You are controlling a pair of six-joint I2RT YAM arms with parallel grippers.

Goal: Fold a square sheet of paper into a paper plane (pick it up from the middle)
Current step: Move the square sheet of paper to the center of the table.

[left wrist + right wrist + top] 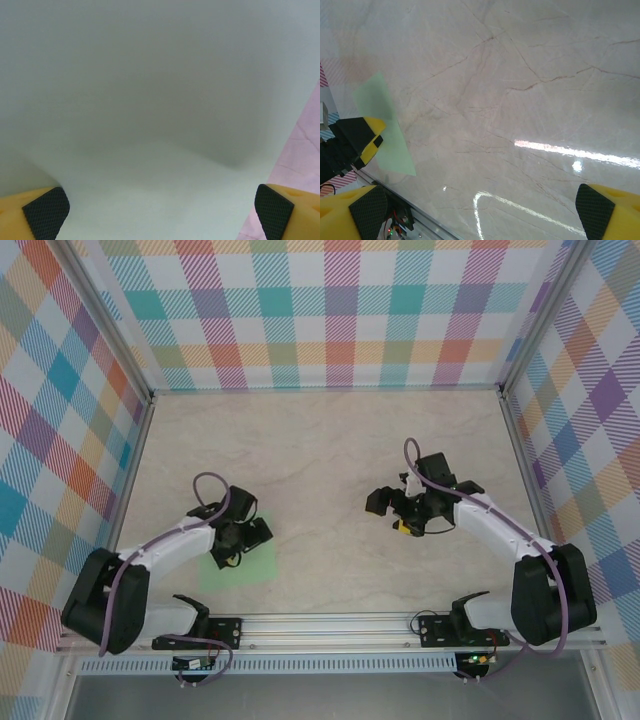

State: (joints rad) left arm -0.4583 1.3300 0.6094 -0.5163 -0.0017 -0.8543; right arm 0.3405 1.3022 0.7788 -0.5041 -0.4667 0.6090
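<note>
Top external view, square sheet of paper [247, 569] on table [330, 440], partly hidden under left gripper [240, 536], jaws spread wide right over sheet, contact w/ paper hard to tell, pads [46, 211] far apart in left wrist cam, right gripper [392, 515] well right of sheet, jaws wide, holding nothing.

I work on a table [330, 440] with a pale marble-look top, thin brown veins running across it. Walls [330, 310] of bright plaid, teal, orange, purple and pink on white, box me in at the back and both sides, framed by grey metal posts [108, 325]. A silver rail [330, 625] runs along the near edge. Overhead light leaves white streaks [575, 154] on the glossy top.
</note>
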